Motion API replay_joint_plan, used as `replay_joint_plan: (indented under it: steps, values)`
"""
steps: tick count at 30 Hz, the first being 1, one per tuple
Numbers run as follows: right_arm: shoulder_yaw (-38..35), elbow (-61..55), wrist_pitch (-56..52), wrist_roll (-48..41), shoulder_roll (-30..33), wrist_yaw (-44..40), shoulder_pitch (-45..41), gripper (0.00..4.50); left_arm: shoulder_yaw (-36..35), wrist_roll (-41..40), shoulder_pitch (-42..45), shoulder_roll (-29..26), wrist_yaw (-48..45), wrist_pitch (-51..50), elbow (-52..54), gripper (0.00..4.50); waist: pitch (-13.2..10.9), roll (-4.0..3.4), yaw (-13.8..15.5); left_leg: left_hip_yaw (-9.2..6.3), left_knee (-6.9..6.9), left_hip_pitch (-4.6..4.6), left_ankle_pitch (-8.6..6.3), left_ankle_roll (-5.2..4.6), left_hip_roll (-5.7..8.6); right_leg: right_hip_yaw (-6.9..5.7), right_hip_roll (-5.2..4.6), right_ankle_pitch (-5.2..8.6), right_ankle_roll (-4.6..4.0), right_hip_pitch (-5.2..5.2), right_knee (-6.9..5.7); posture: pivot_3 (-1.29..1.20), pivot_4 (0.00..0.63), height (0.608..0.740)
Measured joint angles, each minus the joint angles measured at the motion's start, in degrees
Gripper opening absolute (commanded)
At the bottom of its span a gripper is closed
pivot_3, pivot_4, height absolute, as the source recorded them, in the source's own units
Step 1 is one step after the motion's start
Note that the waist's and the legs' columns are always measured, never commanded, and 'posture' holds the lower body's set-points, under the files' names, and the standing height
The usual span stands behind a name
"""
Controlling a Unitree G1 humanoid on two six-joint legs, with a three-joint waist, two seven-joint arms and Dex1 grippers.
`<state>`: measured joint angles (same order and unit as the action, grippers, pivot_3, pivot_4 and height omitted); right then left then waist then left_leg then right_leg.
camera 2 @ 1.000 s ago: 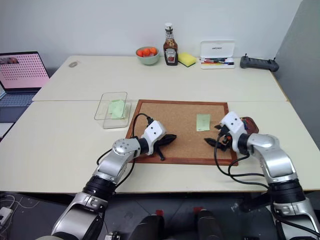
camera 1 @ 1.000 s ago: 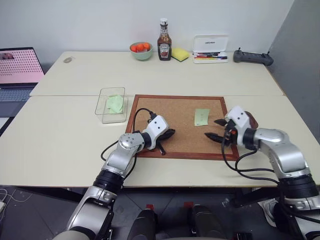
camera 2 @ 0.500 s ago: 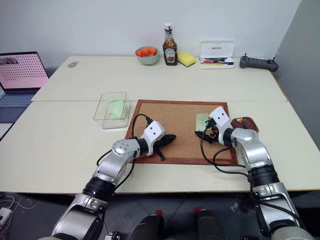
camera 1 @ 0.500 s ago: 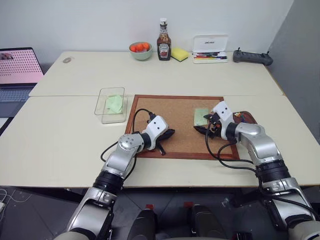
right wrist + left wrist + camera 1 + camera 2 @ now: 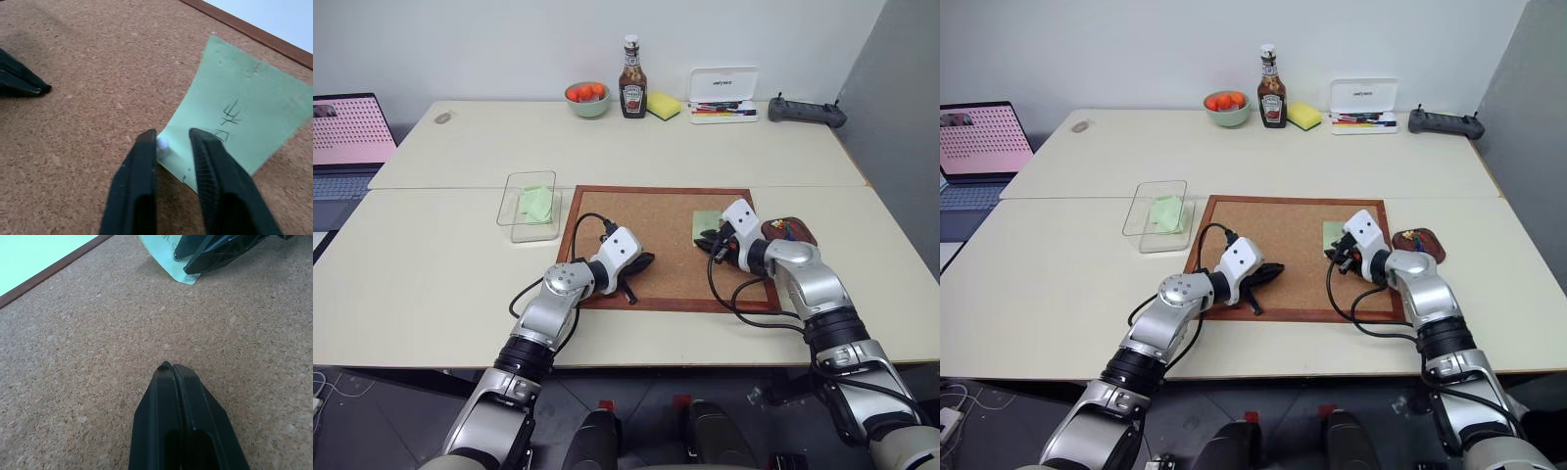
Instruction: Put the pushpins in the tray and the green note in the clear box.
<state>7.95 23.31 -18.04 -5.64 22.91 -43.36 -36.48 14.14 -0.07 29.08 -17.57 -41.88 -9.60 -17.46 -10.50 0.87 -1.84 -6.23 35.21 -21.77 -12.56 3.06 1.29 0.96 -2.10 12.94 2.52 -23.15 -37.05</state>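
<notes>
Right pincer [image 5: 172, 142] is narrowing around a pale pushpin [image 5: 162, 144] at the green note's [image 5: 234, 122] corner on the corkboard [image 5: 656, 220]; a slip is risking tearing paper. Left pincer [image 5: 172, 369] is resting shut.

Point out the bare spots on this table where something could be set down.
Free: the tabletop left of the cork board, below the clear box; also the far table between board and ketchup bottle. Crowded: the board's right side, with right gripper, green note, tray.

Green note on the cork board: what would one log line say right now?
right pincer: closing around pushpin on green note | left pincer: shut, empty | tray: holds pins
</notes>
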Motion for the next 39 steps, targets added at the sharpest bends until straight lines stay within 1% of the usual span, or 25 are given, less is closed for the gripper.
replay_joint_plan:
  steps: [1, 2, 11, 20, 27, 33, 39]
  values:
    - [0.1, 0.0, 0.0, 0.0, 0.0, -0.2, 0.0, 0.09, 0.0, 0.0, 0.0, 0.0, 0.0, 0.0, 0.0, 0.0, 0.0, 0.0, 0.0, 0.0, 0.0, 0.0, 0.0, 0.0, 0.0, 0.0, 0.0, 0.0, 0.0, 0.0, 0.0, 0.0, 0.15, 0.74]
    - [0.2, 0.0, 0.1, 0.0, 0.0, -0.4, 0.0, 0.03, 0.0, 0.0, 0.0, 0.0, 0.0, 0.0, 0.1, 0.0, 0.0, 0.0, 0.0, 0.0, 0.0, 0.0, 0.0, 0.0, 0.0, 0.0, 0.0, 0.0, 0.0, 0.0, 0.0, 0.0, 0.15, 0.74]
    - [0.2, -0.9, 0.0, 0.0, 0.3, -1.4, 0.1, 0.03, 0.0, 0.0, -0.1, -0.2, 0.0, 0.0, 0.2, 0.0, 0.0, 0.0, 0.0, 0.0, -0.01, -0.03, 0.0, 0.0, 0.0, 0.0, 0.0, 0.0, 0.0, -0.03, 0.01, 0.0, 0.15, 0.74]
    - [-0.2, -10.5, 0.2, -1.5, 2.0, -3.7, -0.2, 0.03, 0.0, 0.0, 0.1, -0.2, 0.0, 0.0, -0.1, 0.0, 0.0, 0.0, 0.0, -0.01, -0.01, -0.02, 0.0, 0.0, 0.0, 0.0, 0.0, 0.0, 0.0, -0.02, 0.02, 0.0, 0.15, 0.74]
    - [0.0, -12.5, 0.9, -1.2, 4.8, -5.3, 0.0, 0.03, -1.3, -1.3, 0.4, 0.9, 0.4, -0.3, -1.1, 0.0, 0.0, 0.0, 0.0, -0.01, 0.0, -0.02, 0.0, 0.0, 0.01, -0.01, -0.01, 0.0, 0.01, -0.01, 0.01, 0.0, 0.15, 0.74]
    - [-1.7, -16.0, 0.9, -1.4, 9.7, -6.3, 1.7, 0.03, -1.3, -1.6, 0.6, 1.1, 0.5, -0.2, -1.3, 0.0, 0.0, 0.01, 0.1, -0.02, 0.01, -0.03, 0.0, 0.0, 0.0, -0.02, -0.01, 0.0, 0.01, -0.02, 0.02, 0.0, 0.15, 0.74]
    - [-4.5, -13.7, 1.8, 0.7, 17.6, -6.0, 5.0, 0.03, -1.1, -1.5, 0.6, 0.7, 0.4, 0.0, -1.4, 0.0, 0.0, -0.01, 0.1, 0.03, 0.01, -0.03, 0.0, 0.0, 0.01, 0.01, -0.01, 0.0, 0.01, -0.01, 0.02, 0.0, 0.15, 0.74]
